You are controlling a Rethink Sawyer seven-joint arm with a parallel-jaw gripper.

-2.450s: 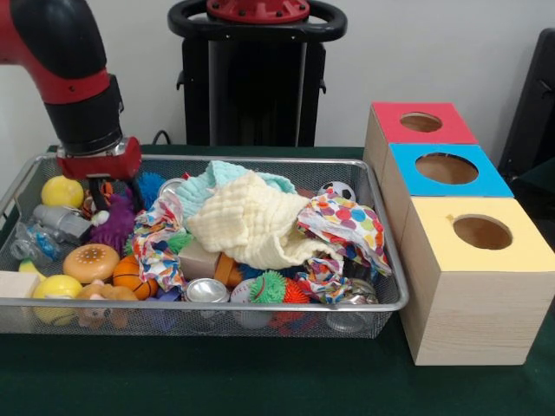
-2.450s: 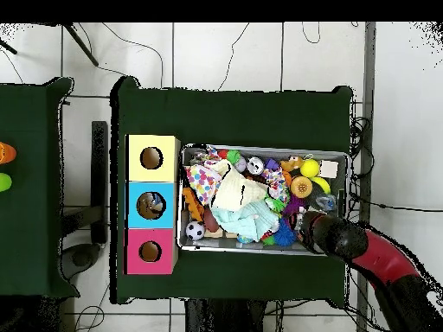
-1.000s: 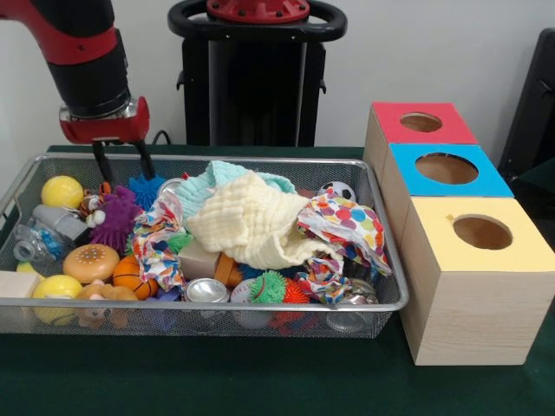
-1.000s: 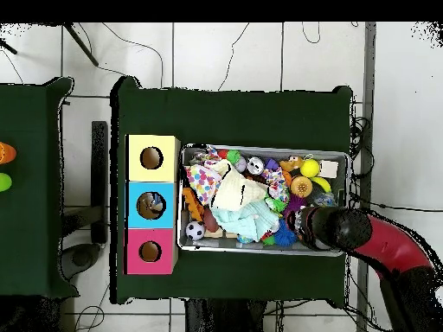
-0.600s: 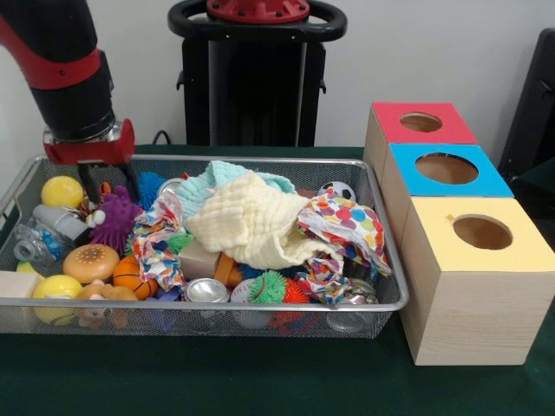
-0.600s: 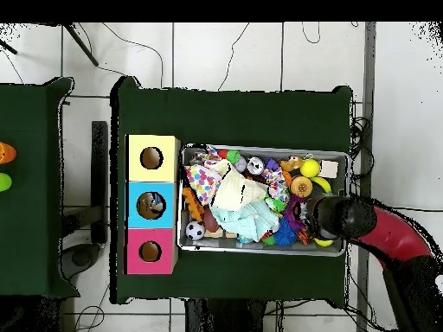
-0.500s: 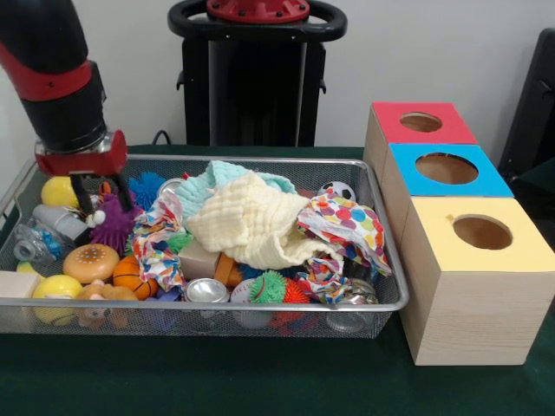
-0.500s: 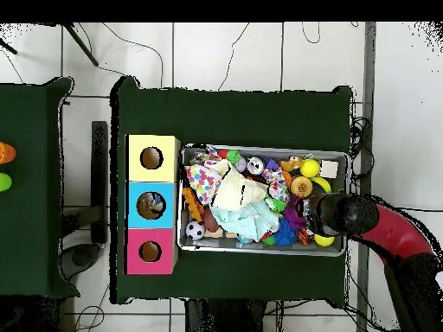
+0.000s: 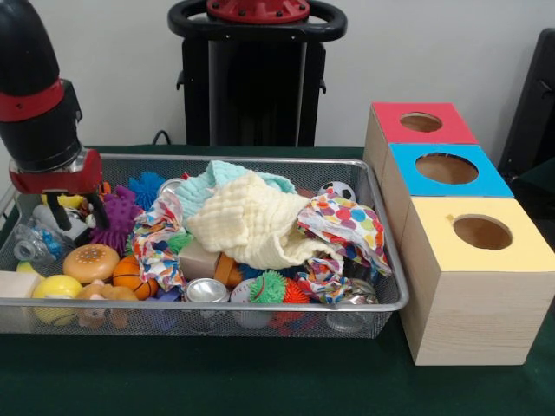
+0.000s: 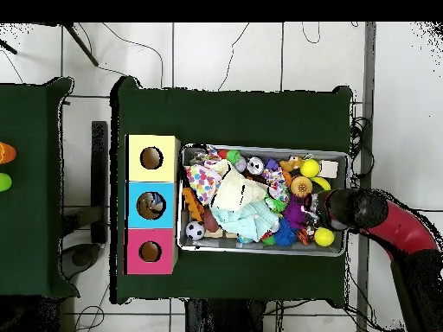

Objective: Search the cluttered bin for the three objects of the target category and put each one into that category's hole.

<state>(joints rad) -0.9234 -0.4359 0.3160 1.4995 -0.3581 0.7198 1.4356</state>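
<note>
Two dark fingers (image 9: pixel 54 211) hang apart beneath the red-banded wrist of my gripper (image 9: pixel 74 211), spread moderately with nothing between them. Their tips dip just inside the bin (image 9: pixel 260 306), at the end farthest from the wooden boxes. From the front camera, that end is on the picture's left.

I see the bin as a wide, shallow silver mesh basket on the green table (image 9: pixel 260 381), crammed with toys and cloth. Just beside the fingers, toward the bin's middle, sits a purple spiky toy (image 9: pixel 115 218). A clear plastic bottle (image 9: pixel 30 243) lies right below the fingers, against the bin's end wall. A tan speckled bun toy (image 9: pixel 90 262) and a small basketball (image 9: pixel 130 276) rest nearer the bin's front rim. A pale yellow cloth (image 9: pixel 251 225) is heaped in the bin's centre, with a polka-dot cloth (image 9: pixel 347 224) toward the box end.

Three wooden boxes stand in a row just beside the bin's other end: the red box (image 9: pixel 416 126), the blue box (image 9: pixel 444 173) and the yellow box (image 9: pixel 481 277), each with a round hole on top.

From overhead, the arm (image 10: pixel 394 229) reaches over the bin's end.
</note>
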